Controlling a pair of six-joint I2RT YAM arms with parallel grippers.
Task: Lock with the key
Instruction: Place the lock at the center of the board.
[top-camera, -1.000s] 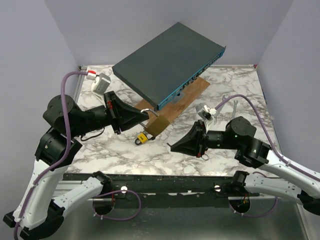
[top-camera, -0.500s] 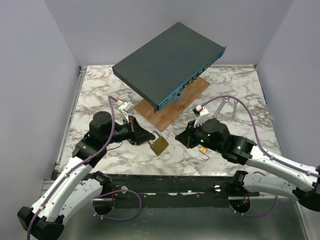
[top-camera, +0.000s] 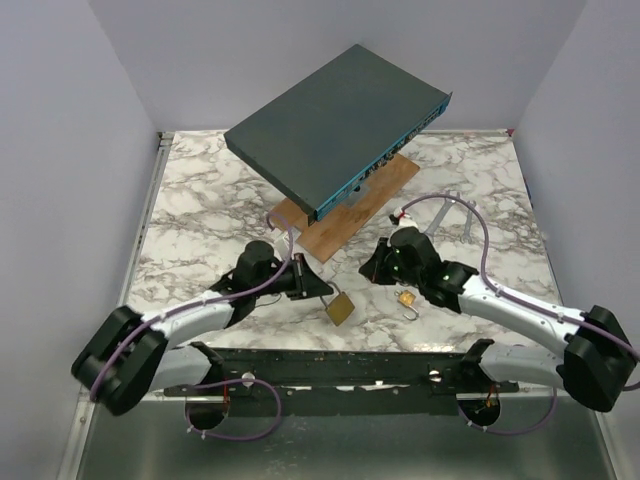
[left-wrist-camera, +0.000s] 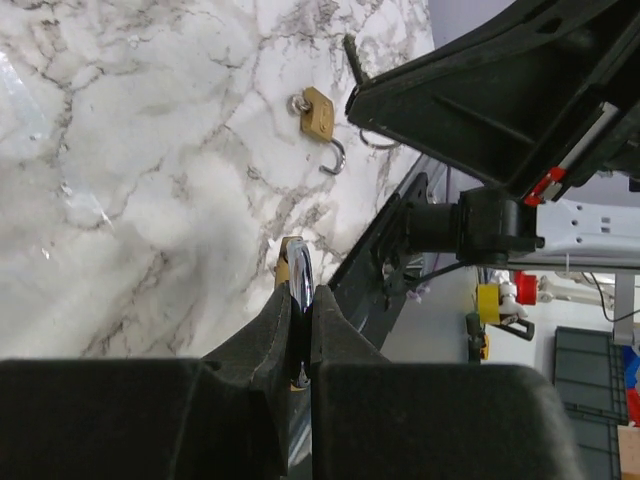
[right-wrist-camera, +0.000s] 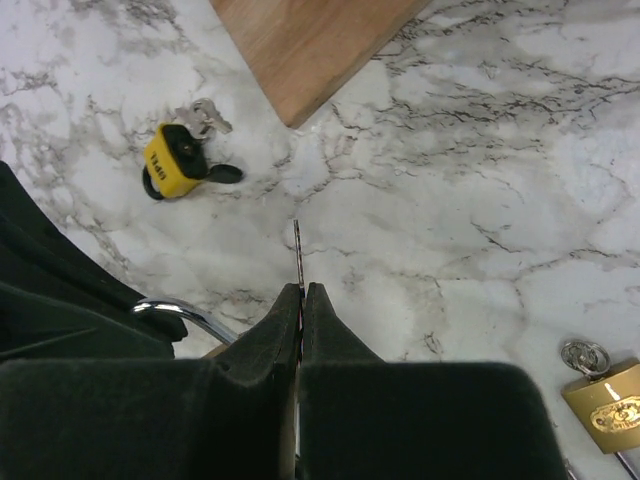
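I see the task only at its preparing stage. My left gripper (top-camera: 305, 285) has its jaws pressed together on the chrome shackle (left-wrist-camera: 301, 285) of the large brass padlock (top-camera: 340, 309). The body of this lock hangs out beyond the fingers, low over the marble table (top-camera: 200, 200) and near its front edge. My right gripper (top-camera: 372, 268) is closed on a thin metal blade (right-wrist-camera: 297, 250), which points forward from between the fingers. I see it edge-on, so I judge it is the key, but I cannot read its shape. The two grippers are near to each other, with a gap between them. The key is not in any keyhole, and the keyhole of the large lock does not show in any view. I also cannot tell whether its shackle is open or pushed home. So both things are picked up, and that part I count as done. What is left is to bring the blade to the keyway, to put it in, to turn it, and to see the shackle closed. A small brass padlock (top-camera: 407, 298) with an open shackle lies on the table beside the right arm, and a yellow padlock (right-wrist-camera: 172, 160) lies near the wooden board (right-wrist-camera: 310, 40); both are untouched.
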